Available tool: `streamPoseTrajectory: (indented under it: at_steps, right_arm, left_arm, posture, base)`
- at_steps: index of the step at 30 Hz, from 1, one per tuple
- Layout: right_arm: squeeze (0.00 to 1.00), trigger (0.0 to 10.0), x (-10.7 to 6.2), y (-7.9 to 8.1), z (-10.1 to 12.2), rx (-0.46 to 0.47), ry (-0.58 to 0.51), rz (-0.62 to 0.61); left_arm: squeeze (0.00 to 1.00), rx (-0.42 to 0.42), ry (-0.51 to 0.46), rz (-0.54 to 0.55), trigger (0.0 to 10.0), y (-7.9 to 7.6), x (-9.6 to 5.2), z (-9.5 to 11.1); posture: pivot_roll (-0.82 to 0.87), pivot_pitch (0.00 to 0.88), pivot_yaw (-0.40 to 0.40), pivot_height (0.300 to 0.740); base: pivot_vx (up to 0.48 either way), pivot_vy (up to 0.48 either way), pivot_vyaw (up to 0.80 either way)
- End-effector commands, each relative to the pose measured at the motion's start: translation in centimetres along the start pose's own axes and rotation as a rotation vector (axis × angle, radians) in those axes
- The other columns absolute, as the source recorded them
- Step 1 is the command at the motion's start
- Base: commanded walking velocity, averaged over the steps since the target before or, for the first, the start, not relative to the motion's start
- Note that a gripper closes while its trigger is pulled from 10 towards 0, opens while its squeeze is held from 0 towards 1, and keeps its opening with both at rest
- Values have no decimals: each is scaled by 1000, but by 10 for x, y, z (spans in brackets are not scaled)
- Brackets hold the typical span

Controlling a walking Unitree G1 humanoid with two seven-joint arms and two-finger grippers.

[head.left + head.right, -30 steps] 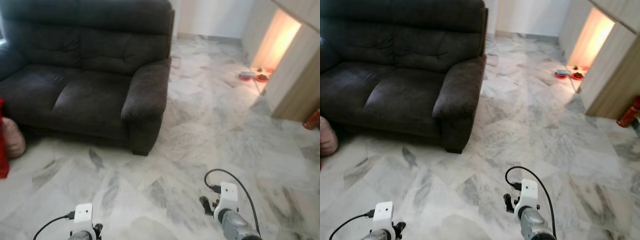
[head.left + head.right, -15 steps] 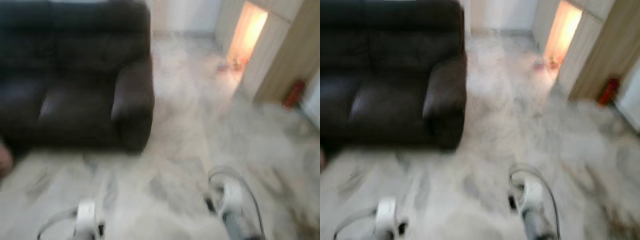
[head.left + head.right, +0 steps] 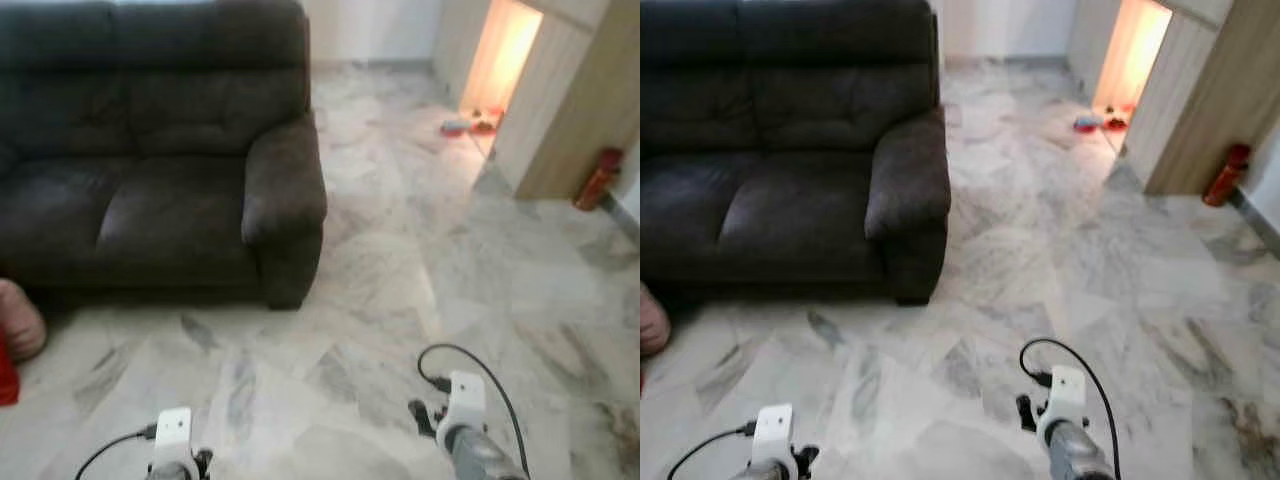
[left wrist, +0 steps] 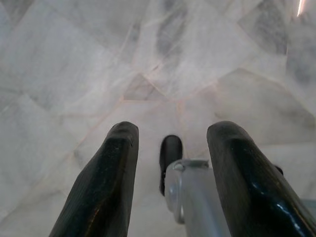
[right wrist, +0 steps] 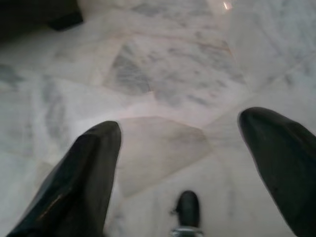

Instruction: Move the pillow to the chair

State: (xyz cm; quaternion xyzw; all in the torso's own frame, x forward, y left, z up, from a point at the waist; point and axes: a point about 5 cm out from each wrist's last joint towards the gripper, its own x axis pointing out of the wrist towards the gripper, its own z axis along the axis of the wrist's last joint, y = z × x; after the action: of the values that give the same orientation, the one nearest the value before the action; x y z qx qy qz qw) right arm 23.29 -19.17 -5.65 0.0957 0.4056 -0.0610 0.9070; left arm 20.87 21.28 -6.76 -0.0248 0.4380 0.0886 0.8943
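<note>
So, pink pillow (image 3: 18, 318) lies on marble floor (image 3: 400, 260) at 9 o'clock of the head view, just by the dark sofa (image 3: 160, 150) front, w/ a red object (image 3: 6, 370) touching it. Left gripper (image 4: 170, 163) and right gripper (image 5: 182, 163) both hang low at 6 o'clock over bare tiles, fingers spread apart, holding nothing. Red extinguisher (image 3: 597, 178) by the wood wall (image 3: 580, 110) at 2 o'clock.

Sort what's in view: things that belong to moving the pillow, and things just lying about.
For the job:
- pinkish pillow-like thing on the floor by the sofa's front, far left
- left gripper, open, empty
- right gripper, open, empty

Lying about:
- dark sofa
- red fire extinguisher
- bowls near the lit doorway
</note>
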Motion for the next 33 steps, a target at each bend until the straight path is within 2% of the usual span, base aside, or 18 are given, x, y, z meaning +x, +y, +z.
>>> streamPoseTrajectory:
  at_steps: [1, 33]
  right_arm:
    - [0, 10000, 2, 11, 4, 8, -9, 27]
    - [0, 10000, 2, 12, 4, 1, -6, 34]
  left_arm:
    - [0, -8, 31, 23, 10000, 8, -1, -7]
    - [0, -9, 29, 23, 10000, 8, -1, -6]
  posture:
    - [23, 0, -32, 740]
    - [32, 0, -36, 740]
  base:
    - [0, 307, 0]
    - [0, 310, 0]
